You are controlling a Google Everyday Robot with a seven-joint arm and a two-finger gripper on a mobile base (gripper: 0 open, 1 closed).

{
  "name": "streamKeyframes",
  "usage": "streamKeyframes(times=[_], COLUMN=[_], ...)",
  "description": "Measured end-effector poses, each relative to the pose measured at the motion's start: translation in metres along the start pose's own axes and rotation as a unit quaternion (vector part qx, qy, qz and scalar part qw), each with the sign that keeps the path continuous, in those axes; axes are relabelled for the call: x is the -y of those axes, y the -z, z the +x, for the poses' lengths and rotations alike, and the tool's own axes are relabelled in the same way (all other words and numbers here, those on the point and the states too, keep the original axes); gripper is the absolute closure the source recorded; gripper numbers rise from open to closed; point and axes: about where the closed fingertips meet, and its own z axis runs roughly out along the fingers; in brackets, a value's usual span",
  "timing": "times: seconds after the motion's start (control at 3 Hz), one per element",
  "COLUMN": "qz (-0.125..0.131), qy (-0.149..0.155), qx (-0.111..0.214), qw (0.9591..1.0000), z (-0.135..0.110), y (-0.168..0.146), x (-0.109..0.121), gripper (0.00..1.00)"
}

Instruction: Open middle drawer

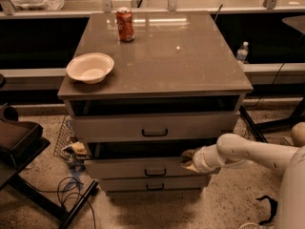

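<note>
The middle drawer [124, 168] is the grey front with a small black bar handle [155, 171], between the taller top drawer [109, 127] and the slim bottom drawer [128, 184]. A dark gap shows above its front. My gripper [187, 159] sits at the upper edge of the middle drawer's front, right of the handle and apart from it. The pale arm [252, 154] reaches in from the right.
On the cabinet top [190, 66] stand a white bowl [90, 67] and a red can [125, 24]. A black chair [16, 142], cables [71, 190] and clutter lie on the floor at left. A water bottle [242, 52] stands behind at right.
</note>
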Motion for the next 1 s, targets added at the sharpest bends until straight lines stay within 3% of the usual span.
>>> streamKeyframes(times=[0.67, 1.0], qz=[0.000, 0.000], qy=[0.000, 0.000], qx=[0.000, 0.000], qw=[1.0000, 1.0000], z=[-0.0003, -0.0003], y=[0.0004, 0.0004], x=[0.0000, 0.0000], gripper=[1.00, 0.94])
